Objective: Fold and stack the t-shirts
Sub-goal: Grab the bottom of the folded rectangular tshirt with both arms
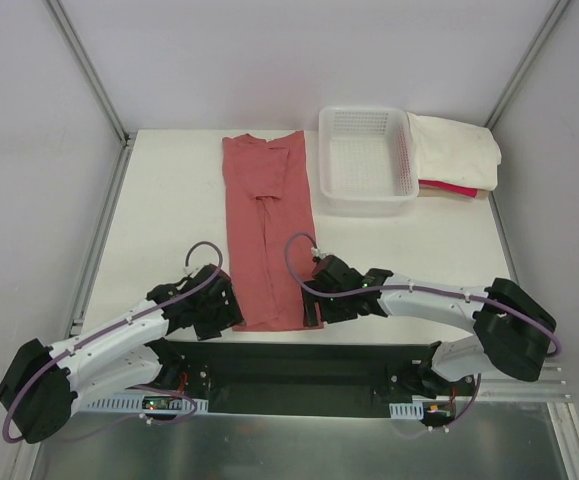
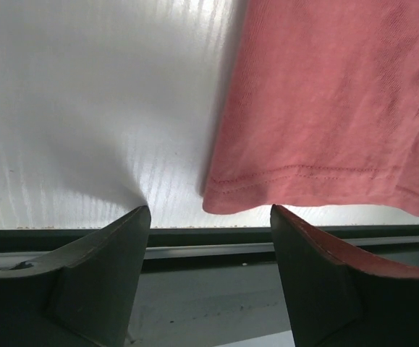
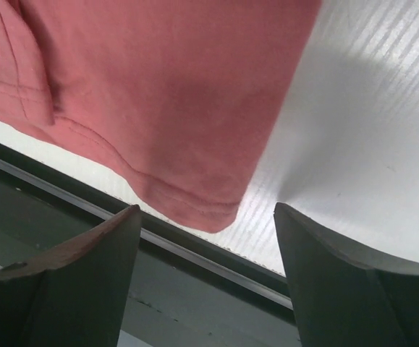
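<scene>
The dusty salmon-red t-shirt [image 1: 262, 230] lies flat as a long narrow strip, with its collar far and its hem at the near table edge. My left gripper [image 1: 227, 318] sits at the hem's near-left corner [image 2: 220, 201]. Its jaws [image 2: 209, 211] are open, and the cloth lies just ahead of the gap. My right gripper [image 1: 314, 308] sits at the near-right corner [image 3: 213, 213]. It [image 3: 208, 210] is also open, with nothing pinched. A cream-white t-shirt [image 1: 456, 148] lies folded on top of a bright pink-red one [image 1: 453, 189] at the back right.
A white plastic lattice basket [image 1: 366, 190] stands at the back, between the salmon shirt and the folded pile. Metal rails [image 1: 97, 240] run along both table sides. The dark front rail [image 1: 299, 365] runs just under both grippers.
</scene>
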You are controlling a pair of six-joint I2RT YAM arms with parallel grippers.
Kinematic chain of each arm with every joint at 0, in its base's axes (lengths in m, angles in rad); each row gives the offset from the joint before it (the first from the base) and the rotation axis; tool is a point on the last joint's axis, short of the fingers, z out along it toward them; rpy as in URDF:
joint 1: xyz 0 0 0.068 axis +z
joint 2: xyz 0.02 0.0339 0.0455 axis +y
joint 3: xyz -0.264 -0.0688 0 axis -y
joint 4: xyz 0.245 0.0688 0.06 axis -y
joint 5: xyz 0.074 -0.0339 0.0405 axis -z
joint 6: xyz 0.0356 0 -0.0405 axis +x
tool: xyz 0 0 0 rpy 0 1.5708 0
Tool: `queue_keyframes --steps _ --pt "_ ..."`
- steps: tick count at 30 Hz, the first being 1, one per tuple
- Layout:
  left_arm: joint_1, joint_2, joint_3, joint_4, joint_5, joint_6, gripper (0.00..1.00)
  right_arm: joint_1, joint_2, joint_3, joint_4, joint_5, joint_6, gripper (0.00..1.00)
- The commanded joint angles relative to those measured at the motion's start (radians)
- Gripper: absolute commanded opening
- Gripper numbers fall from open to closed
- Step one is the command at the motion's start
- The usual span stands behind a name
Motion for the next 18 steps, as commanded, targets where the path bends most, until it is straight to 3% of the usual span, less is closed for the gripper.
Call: queue_keyframes --steps 1,6,9,11,12,13,18 --pt "-0.009 0.052 -0.044 0.087 0.045 -0.023 0.66 -0.001 0.02 0.043 0.032 0.01 0.038 0.74" --pt "-0.007 0.105 -0.052 0.116 0.062 -0.015 0.47 -0.001 0.049 0.043 0.031 0.045 0.061 0.66" --pt "-0.009 0.111 -0.059 0.118 0.071 -0.009 0.31 0.0 0.057 0.039 0.018 0.066 0.078 0.53" --pt "-0.009 0.107 -0.068 0.118 0.066 -0.01 0.21 0.0 0.055 0.031 0.005 0.079 0.081 0.38" --pt "-0.009 0.105 -0.072 0.118 0.065 -0.013 0.04 0.0 0.047 0.022 0.0 0.079 0.08 0.34" --pt "-0.009 0.105 -0.079 0.118 0.065 -0.013 0.0 0.0 0.043 0.016 -0.008 0.082 0.08 0.26" --pt "-0.009 0.072 -0.11 0.116 0.085 -0.023 0.0 0.0 0.009 -0.03 -0.005 0.074 0.08 0.11"
